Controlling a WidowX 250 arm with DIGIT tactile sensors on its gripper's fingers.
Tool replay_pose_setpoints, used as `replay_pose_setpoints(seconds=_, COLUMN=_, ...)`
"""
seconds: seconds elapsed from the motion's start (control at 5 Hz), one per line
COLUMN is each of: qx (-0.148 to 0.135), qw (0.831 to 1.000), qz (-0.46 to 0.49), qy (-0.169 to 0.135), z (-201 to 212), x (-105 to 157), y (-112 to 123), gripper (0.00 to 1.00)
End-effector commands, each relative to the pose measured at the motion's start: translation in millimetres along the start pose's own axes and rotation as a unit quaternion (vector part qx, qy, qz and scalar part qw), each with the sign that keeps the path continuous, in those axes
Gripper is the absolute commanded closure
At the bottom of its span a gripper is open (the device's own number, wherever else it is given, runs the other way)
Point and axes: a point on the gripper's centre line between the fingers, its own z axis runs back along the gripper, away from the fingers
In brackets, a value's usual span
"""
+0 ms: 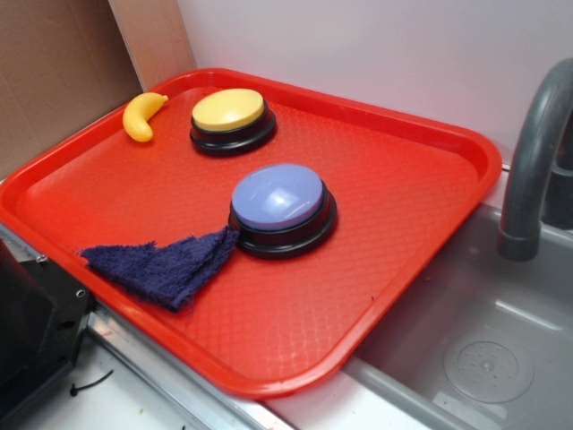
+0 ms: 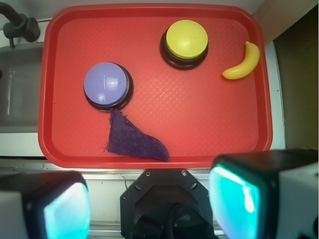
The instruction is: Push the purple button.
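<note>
Red tray [image 2: 214, 134] on a counter beside a grey sink [image 1: 466, 358] fills my view, and nothing of the job looks done yet. My fingers [image 2: 234, 199] stand wide apart, empty, high above the tray's near edge, touching nothing. Up at eleven o'clock from them sits the purple button [image 2: 106, 84], a dark blue cloth [image 2: 133, 140] touching its base. Farther out, at one o'clock, are the yellow button [image 2: 186, 39] and toy banana [image 2: 242, 61]. Reaching, descending and pressing all remain.

Purple button [image 1: 278, 197] [image 2: 105, 83], glossy lavender dome, black base, upright on tray
</note>
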Motion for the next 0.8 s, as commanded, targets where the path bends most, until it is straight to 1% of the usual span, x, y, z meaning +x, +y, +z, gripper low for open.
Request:
replay_pose_setpoints(seconds=0.0, qx=0.0, qw=1.0, qz=0.0, qy=0.0, z=0, x=0, y=0, gripper=0.0)
replay_pose_setpoints(seconds=0.2, qx=0.018, qw=0.993, qz=-0.116, qy=0.012, z=-43, x=45, y=-36, gripper=0.0)
replay_pose_setpoints(seconds=0.4, qx=0.019, qw=0.989, qz=-0.144, qy=0.006, z=-63, x=75, y=-42, gripper=0.0)
replay_pose_setpoints(seconds=0.6, qx=0.011, qw=0.985, qz=-0.172, qy=0.0, z=-98, x=91, y=-44, gripper=0.0)
